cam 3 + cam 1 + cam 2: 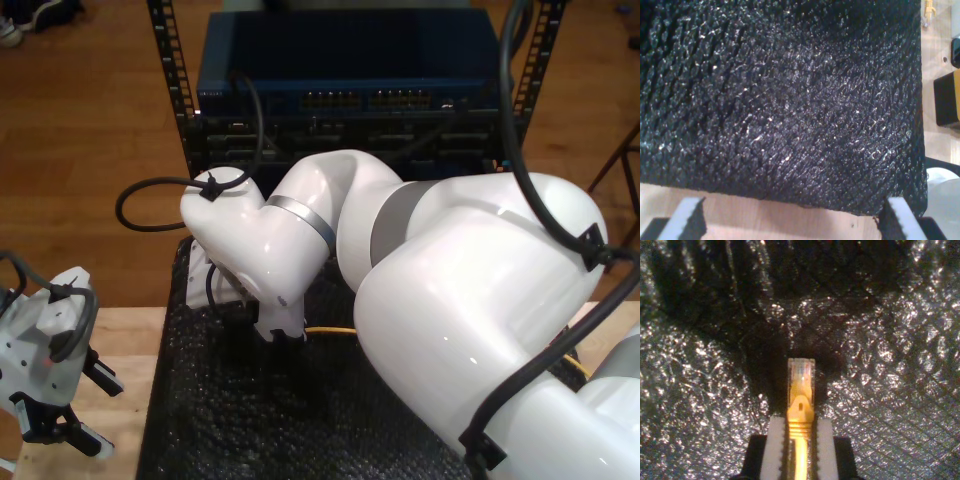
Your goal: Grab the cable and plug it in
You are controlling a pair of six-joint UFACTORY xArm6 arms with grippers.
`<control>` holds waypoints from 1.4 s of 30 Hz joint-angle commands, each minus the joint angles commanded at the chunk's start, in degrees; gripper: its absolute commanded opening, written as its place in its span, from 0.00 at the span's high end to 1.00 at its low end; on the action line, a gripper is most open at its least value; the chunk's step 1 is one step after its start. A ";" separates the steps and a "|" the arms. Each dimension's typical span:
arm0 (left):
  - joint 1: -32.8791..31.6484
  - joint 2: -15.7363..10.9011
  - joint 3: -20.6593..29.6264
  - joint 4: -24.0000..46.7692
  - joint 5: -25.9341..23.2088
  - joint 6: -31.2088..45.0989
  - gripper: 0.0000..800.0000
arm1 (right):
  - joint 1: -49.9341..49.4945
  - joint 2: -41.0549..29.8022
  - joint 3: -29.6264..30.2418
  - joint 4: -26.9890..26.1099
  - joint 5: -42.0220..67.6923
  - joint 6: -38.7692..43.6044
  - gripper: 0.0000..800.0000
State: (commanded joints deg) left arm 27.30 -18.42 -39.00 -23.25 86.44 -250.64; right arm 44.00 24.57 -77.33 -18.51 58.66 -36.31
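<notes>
Yellow cable [800,440] pinched between fingers [774,450] of your second gripper [800,437], plug [801,371] protruding forward over black mat [900,390], ready for insertion. First gripper [790,220] fingers spread, idle.

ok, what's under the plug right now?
Black foam mat lies under the plug, which my second gripper pinches by the cable. The mat directly below the plug is bare.

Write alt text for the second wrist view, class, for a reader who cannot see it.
My second gripper pinches a yellow-orange cable between its white pads, with the clear plastic plug sticking out past the fingertips. Behind it lies a glinting black mesh mat.
</notes>
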 joint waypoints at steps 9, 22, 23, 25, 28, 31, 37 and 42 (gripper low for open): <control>0.00 0.00 -0.09 0.00 0.00 0.00 0.00 | -0.44 -2.73 0.18 0.26 0.18 -1.05 0.99; -0.09 0.18 0.09 -0.18 1.32 0.18 0.00 | -4.57 -11.25 4.75 3.16 1.05 -7.38 0.99; -0.18 0.18 0.00 -0.35 1.67 0.18 0.00 | -5.01 -12.57 5.45 4.92 1.05 -8.62 0.99; -0.26 0.26 0.00 -1.49 2.64 0.18 0.00 | -6.33 -14.77 6.59 9.14 1.14 -11.78 0.99; -0.53 0.26 -0.09 -4.75 4.75 0.35 0.00 | -8.97 -18.81 9.58 16.00 2.55 -17.05 0.99; -0.62 0.35 -1.85 -7.74 6.95 0.79 0.00 | -11.96 -22.86 12.75 20.13 3.87 -20.31 1.00; -3.96 1.49 -4.75 -13.36 8.79 0.53 0.00 | -16.53 -30.86 18.29 22.07 4.57 -21.98 0.99; -9.67 1.58 -5.36 -17.32 8.62 0.09 0.00 | -19.08 -35.52 20.66 24.18 7.12 -24.00 0.99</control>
State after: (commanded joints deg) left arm 17.63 -16.84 -44.36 -40.57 95.05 -250.55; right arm 24.92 -10.95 -56.67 5.67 65.78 -60.31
